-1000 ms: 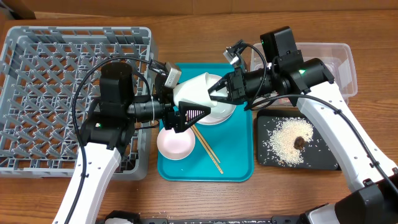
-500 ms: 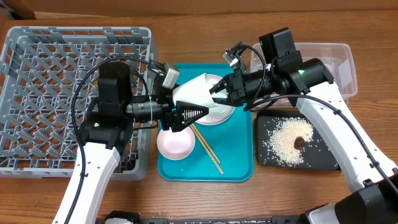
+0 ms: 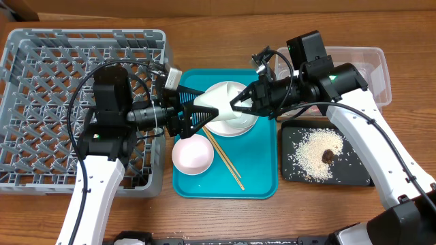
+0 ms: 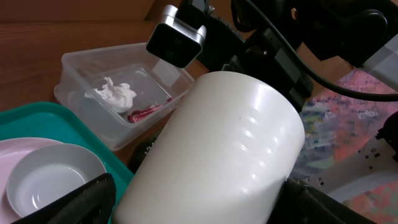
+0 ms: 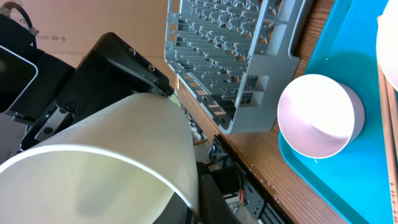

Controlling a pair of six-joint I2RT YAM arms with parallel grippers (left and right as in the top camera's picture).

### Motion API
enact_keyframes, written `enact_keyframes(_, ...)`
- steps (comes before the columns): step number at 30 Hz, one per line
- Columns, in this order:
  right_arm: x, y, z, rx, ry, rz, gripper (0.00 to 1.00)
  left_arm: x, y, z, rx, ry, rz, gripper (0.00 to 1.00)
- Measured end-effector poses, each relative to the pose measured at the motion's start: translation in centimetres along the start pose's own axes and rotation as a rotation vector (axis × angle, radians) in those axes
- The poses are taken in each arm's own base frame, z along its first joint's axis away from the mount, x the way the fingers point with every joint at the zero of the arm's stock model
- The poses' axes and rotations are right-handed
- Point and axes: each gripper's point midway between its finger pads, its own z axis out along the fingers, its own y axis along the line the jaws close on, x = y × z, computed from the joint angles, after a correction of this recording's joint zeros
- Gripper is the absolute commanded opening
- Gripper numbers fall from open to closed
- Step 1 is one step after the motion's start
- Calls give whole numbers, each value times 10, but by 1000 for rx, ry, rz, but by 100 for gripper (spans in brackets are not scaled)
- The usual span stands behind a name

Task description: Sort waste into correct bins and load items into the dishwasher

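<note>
Handover of the small white cup (image 3: 212,102) is the step in hand, as I judge it. You have the cup in the air above the teal serving tray (image 3: 262,173). It lies on its side between the two arms, with its mouth toward the right arm.

The left pincer (image 3: 204,109) is open around the body of the cup; in the left wrist view its black fingers (image 4: 87,196) sit on both sides of the white wall. The right pincer (image 3: 237,103) grips the cup at the rim. The right wrist view shows the cup wall, close to the lens.

The waste part looks finished. The crumpled white paper napkin (image 4: 115,93) and the shiny red wrapper (image 4: 149,111) lie in the clear rectangular plastic tub (image 3: 378,68), and the loose white rice grains (image 3: 315,153) are on the shallow black rectangular tray (image 3: 289,173).

The round white plate (image 3: 238,127), the pale pink bowl (image 3: 193,155) and the two thin wooden chopsticks (image 3: 225,160) wait on the teal tray. I see no dish yet in the large grey plastic dish rack (image 3: 41,47).

For the next move, make sure the left pincer is shut on the cup before the right one lets go of the rim. Then carry the cup with the left arm to the rack at its side and lower it into a cell of the lattice.
</note>
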Motion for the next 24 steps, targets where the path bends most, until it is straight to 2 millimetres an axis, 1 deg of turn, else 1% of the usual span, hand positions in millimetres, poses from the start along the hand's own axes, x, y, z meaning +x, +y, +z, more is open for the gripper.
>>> enact_keyframes(4, 0, 2, 0, -12, 2, -6, 4, 0, -2, 0, 13, 2, 0, 88)
enact_keyframes(12, 0, 19, -1, -102, 19, -56, 4, 2, -16, 0, 88, 12, 5, 87)
enact_keyframes(15, 1, 21, -1, -113, 24, -56, 4, 0, -18, 0, 101, 9, 17, 87)
enact_keyframes(19, 1, 23, -1, -121, 29, -57, 4, -7, -24, -1, 129, -8, 51, 87)
enact_keyframes(24, 2, 23, -1, -126, 31, -57, 4, -11, -28, -1, 150, -13, 41, 85)
